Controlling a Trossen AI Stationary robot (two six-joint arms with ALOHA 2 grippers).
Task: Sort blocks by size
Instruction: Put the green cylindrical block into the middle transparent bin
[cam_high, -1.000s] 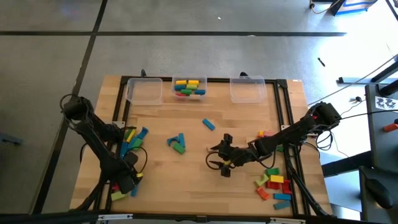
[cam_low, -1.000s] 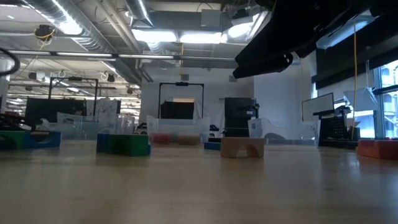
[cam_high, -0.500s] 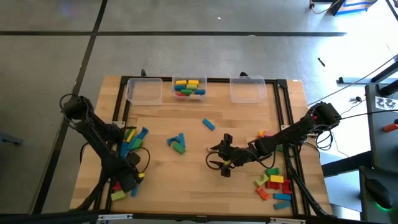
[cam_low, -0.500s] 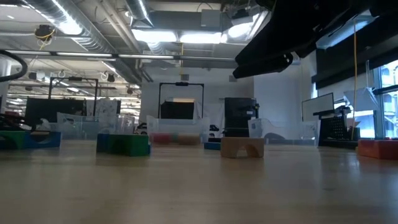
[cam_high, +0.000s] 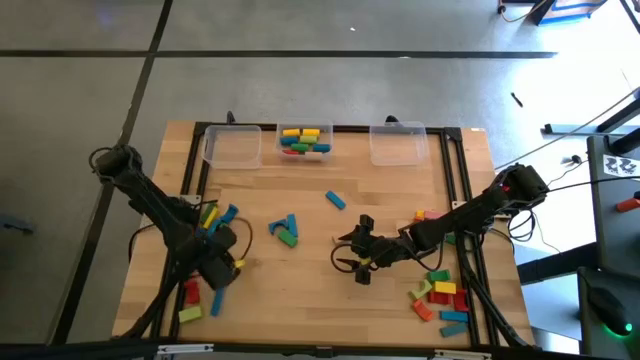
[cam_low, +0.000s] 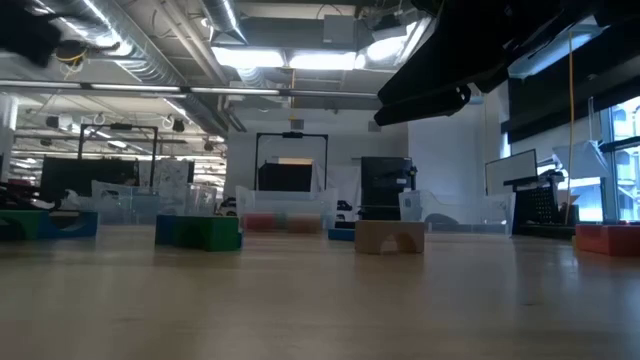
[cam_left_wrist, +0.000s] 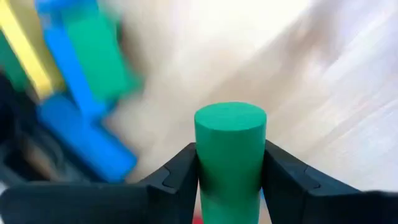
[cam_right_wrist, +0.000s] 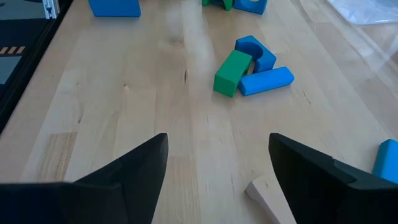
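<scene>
So the left gripper (cam_left_wrist: 230, 180) is clamped on a green cylinder (cam_left_wrist: 230, 149), one finger pressed against each side, with the round end sticking out past the fingertips. From above, that gripper (cam_high: 222, 268) sits over the left side of the wooden table (cam_high: 330, 300), just beside the left pile of blocks (cam_high: 212, 225), which is a jumble of blue, yellow and green pieces; a red one (cam_high: 191, 293) and a yellow-green one (cam_high: 189, 314) lie closer to the front edge. The wrist camera shows a few of those blue and green blocks (cam_left_wrist: 87, 74) blurred off to one side of the cylinder. The right gripper (cam_high: 352, 256) hangs over the middle of the table with its fingers spread wide and nothing between them. In its wrist camera, a green bar (cam_right_wrist: 232, 73) and a blue bar (cam_right_wrist: 266, 81) are touching each other, with a blue arch-shaped piece right behind them. That little cluster (cam_high: 286, 230) shows up left of center from above, and a single blue bar (cam_high: 335, 200) lies on its own a bit farther back. Another pile (cam_high: 442, 295) of red, yellow, green and orange pieces sits near the front right corner. Along the back edge are three clear bins; the middle bin (cam_high: 305, 141) has several colored blocks in it, the left bin (cam_high: 233, 146) and the right bin (cam_high: 397, 143) look bare
</scene>
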